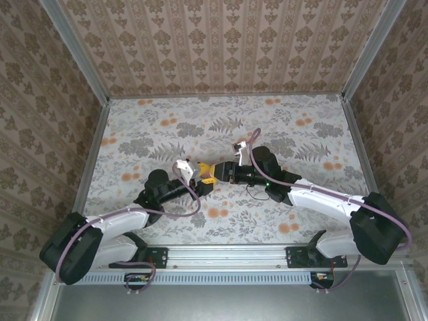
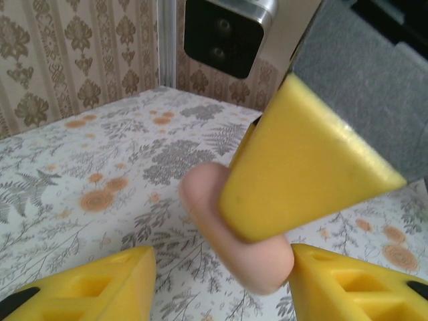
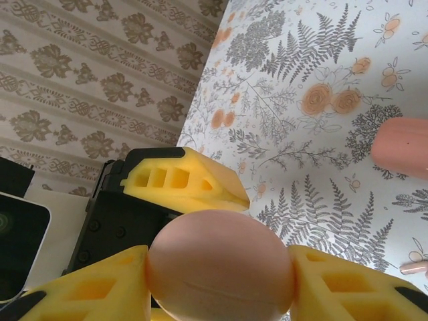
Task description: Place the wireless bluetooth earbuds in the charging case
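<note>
Your right gripper (image 3: pixel 219 274) pinches salmon-pink pill-shaped plastic charging case (image 3: pixel 221 261); left gripper (image 2: pixel 222 257) spread astride it. Likely lid-opening step; close left squarely next.

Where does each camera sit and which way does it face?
Top external: above and behind the bases, looking down on the table; left arm and right arm show.
Left wrist: on the left arm, facing the charging case; own left fingers below, right fingers ahead.
Right wrist: looks back toward the left fingers; own right fingers grip the case.
Shared: both wrist views see the case.
</note>
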Controlling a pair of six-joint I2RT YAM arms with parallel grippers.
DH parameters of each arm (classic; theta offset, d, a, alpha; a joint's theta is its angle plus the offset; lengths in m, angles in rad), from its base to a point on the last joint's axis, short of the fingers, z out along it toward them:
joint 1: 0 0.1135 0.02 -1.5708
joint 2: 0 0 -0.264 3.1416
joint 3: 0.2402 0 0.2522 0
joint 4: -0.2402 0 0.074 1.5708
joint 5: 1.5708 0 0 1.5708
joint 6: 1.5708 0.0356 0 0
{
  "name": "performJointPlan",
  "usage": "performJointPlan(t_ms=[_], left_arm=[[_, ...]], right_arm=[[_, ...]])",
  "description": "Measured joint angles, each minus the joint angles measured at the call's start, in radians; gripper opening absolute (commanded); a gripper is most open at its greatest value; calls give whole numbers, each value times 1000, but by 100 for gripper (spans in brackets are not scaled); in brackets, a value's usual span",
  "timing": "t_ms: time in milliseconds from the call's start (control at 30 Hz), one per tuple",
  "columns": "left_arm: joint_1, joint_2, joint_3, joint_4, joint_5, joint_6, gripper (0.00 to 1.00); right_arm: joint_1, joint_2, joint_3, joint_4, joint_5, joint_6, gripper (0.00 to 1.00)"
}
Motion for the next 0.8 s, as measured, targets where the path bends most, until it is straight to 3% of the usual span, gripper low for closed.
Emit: performJointPlan(t_ms=[200, 367, 467, 600, 800], left_arm=[[-13, 14, 0, 54, 7, -31, 41], [-19, 25, 0, 82, 17, -64, 23], [-19, 31, 1, 91, 26, -80, 14], [-17, 53, 7, 104, 33, -99, 11], [11, 116, 8, 195, 116, -158, 11]], right_arm=[[0, -3, -8, 21, -15, 0, 48], [-1, -14, -12, 23, -12, -1, 49], [-4, -28, -21, 23, -2, -3, 61], [-2, -100, -41, -29, 13, -68, 75], [-41, -369, -58, -139, 64, -330, 71]])
